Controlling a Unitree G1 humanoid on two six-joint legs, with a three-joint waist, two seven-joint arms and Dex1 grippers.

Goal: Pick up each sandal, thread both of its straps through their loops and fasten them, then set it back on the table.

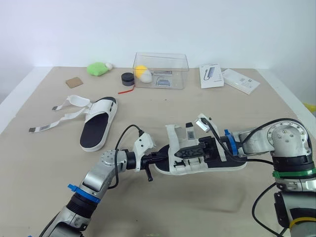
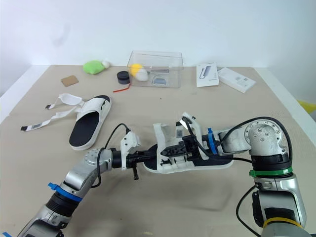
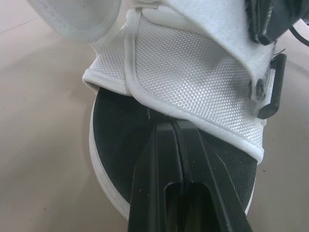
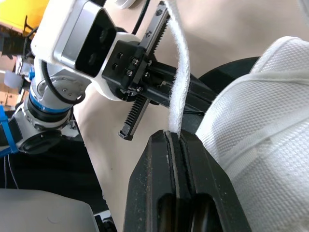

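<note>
A white sandal with a black footbed [image 1: 217,165] lies mid-table between my two grippers. My right gripper [image 4: 175,133] reaches over the footbed and is shut on one of its white straps [image 4: 176,72], which stands up near the toe end [image 1: 171,132]. My left gripper [image 3: 174,126] is shut, its tips resting on the footbed at the edge of the woven white upper [image 3: 193,72], at the sandal's toe end [image 1: 165,158]. A second sandal [image 1: 100,123] lies to the left, its two straps [image 1: 61,117] undone and spread out across the table.
At the back stand a clear plastic box [image 1: 160,69] with small items inside, a green soft object [image 1: 97,69], a black round container [image 1: 128,78], a brown card [image 1: 75,83] and two white boxes [image 1: 211,75] [image 1: 240,80].
</note>
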